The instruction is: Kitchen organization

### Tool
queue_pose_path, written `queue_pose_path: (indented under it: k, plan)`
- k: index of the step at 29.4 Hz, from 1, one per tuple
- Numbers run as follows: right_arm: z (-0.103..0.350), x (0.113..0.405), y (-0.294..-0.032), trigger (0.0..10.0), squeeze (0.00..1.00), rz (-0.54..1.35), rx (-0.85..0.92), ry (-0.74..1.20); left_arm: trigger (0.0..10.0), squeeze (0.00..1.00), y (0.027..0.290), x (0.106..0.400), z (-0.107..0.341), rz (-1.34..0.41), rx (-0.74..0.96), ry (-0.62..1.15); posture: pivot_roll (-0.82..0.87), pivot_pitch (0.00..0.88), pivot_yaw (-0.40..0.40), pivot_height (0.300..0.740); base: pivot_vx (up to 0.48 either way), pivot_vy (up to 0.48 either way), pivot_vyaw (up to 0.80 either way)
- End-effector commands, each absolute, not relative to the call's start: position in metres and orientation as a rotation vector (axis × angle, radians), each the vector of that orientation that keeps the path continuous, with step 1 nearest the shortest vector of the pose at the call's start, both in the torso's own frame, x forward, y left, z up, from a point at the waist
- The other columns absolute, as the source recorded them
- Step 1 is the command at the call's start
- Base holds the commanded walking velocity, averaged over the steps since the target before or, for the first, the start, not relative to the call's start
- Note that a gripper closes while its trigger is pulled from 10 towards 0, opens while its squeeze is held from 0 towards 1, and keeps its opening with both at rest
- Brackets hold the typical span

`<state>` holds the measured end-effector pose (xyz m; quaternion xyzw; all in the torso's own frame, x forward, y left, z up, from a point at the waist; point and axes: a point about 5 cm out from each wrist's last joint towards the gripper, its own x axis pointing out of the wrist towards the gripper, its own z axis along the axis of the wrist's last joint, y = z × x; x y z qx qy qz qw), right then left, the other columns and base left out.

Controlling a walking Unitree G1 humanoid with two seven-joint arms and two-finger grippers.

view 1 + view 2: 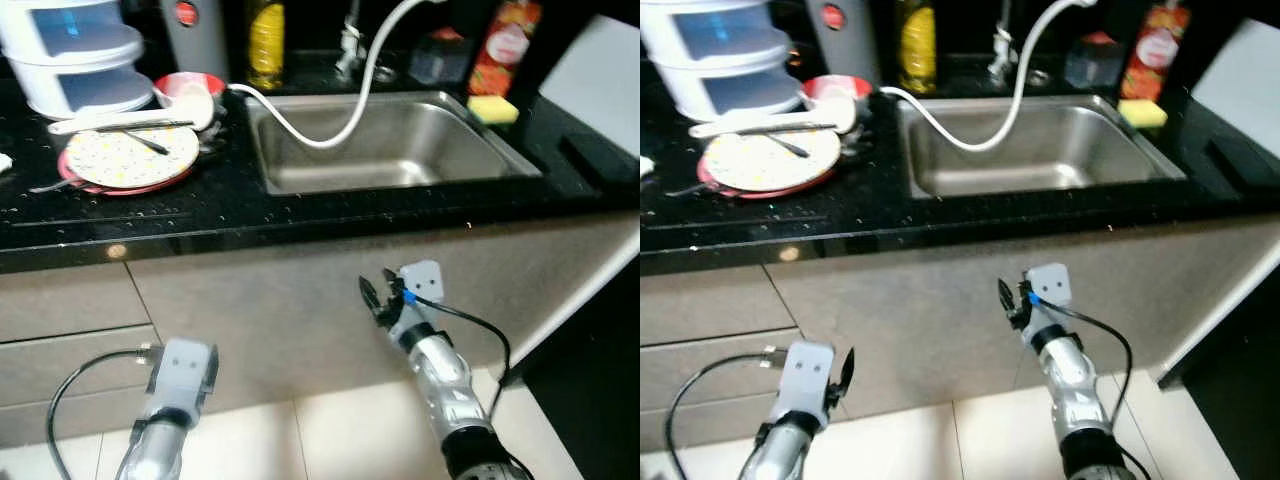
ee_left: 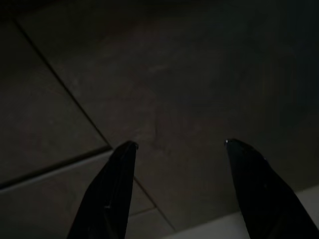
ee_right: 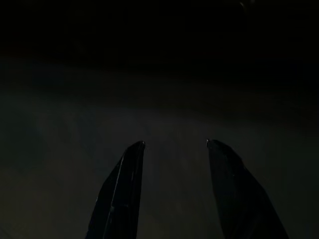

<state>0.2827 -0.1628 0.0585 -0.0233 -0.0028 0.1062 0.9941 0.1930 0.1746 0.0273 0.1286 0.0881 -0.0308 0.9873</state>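
Black speckled stone forms the counter (image 1: 300, 215), seen from the head camera, with a steel sink (image 1: 385, 140) set into it and pale cabinet fronts (image 1: 290, 320) below. A white hose (image 1: 335, 135) loops from the tap down into the sink. On the counter, well beyond the left fingers and higher up, a speckled plate (image 1: 125, 155) lies on a red plate (image 1: 120, 186), with a dark utensil across it and a white ladle (image 1: 150, 115) resting along its far edge. A red bowl (image 1: 190, 85) stands just behind them, and stacked white containers (image 1: 75, 55) sit at the far corner. A yellow bottle (image 1: 265, 45) stands behind the sink; a yellow sponge (image 1: 492, 108) lies at the sink's far rim, beside a red packet (image 1: 505, 45).

Both arms are low, in front of the cabinets. The right gripper (image 1: 375, 295) points up toward the counter edge, below the sink. The left gripper (image 1: 845, 372) is lower, near the tiled floor (image 1: 330, 430).

From the left wrist, dimly lit, the left fingers (image 2: 112, 189) are spread apart with nothing between them, over cabinet panel seams.

From the right wrist, very dark, the right fingers (image 3: 122, 191) are also apart and empty, facing a shadowed flat surface.
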Motion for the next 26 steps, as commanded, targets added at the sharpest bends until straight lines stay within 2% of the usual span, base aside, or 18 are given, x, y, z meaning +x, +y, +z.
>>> queue_pose_path:
  k: [1, 3, 7, 11, 19, 22, 25, 26]
  plan:
    - [0.060, 0.275, -0.171, 10.0, 0.00, 0.173, -0.050, -0.006, 10.0, 0.00, 0.162, 0.193, 0.047, -0.177, 0.241, 0.120, 0.04, 0.000, -0.045, 0.740, 0.000, 0.000, 0.00]
    - [0.086, 0.268, -0.166, 10.0, 0.00, 0.159, -0.018, -0.076, 10.0, 0.00, 0.155, 0.196, 0.080, -0.256, 0.216, 0.021, 0.04, 0.000, -0.041, 0.740, 0.000, 0.000, 0.00]
    - [0.109, 0.270, -0.162, 10.0, 0.00, 0.140, 0.016, -0.128, 10.0, 0.00, 0.150, 0.206, 0.103, -0.291, 0.217, -0.044, 0.03, 0.000, -0.036, 0.740, 0.000, 0.000, 0.00]
    - [0.152, 0.272, -0.161, 10.0, 0.00, 0.090, 0.019, -0.263, 10.0, 0.00, 0.132, 0.223, 0.148, -0.375, 0.210, -0.188, 0.01, 0.000, -0.017, 0.740, 0.000, 0.000, 0.00]
    - [0.176, 0.251, -0.167, 10.0, 0.00, 0.049, -0.004, -0.301, 10.0, 0.00, 0.134, 0.230, 0.172, -0.380, 0.191, -0.218, -0.02, 0.000, 0.012, 0.740, 0.000, 0.000, 0.00]
    - [0.199, 0.269, -0.168, 10.0, 0.00, 0.024, 0.041, -0.353, 10.0, 0.00, 0.141, 0.244, 0.186, -0.327, 0.216, -0.243, -0.04, 0.000, 0.041, 0.740, 0.000, 0.000, 0.00]
    - [0.227, 0.304, -0.171, 10.0, 0.00, 0.009, 0.069, -0.423, 10.0, 0.00, 0.147, 0.266, 0.214, -0.234, 0.182, -0.332, -0.04, 0.000, 0.057, 0.740, 0.000, 0.000, 0.00]
    - [0.227, 0.304, -0.171, 10.0, 0.00, 0.009, 0.069, -0.423, 10.0, 0.00, 0.147, 0.266, 0.214, -0.234, 0.182, -0.332, -0.04, 0.000, 0.057, 0.740, 0.000, 0.000, 0.00]
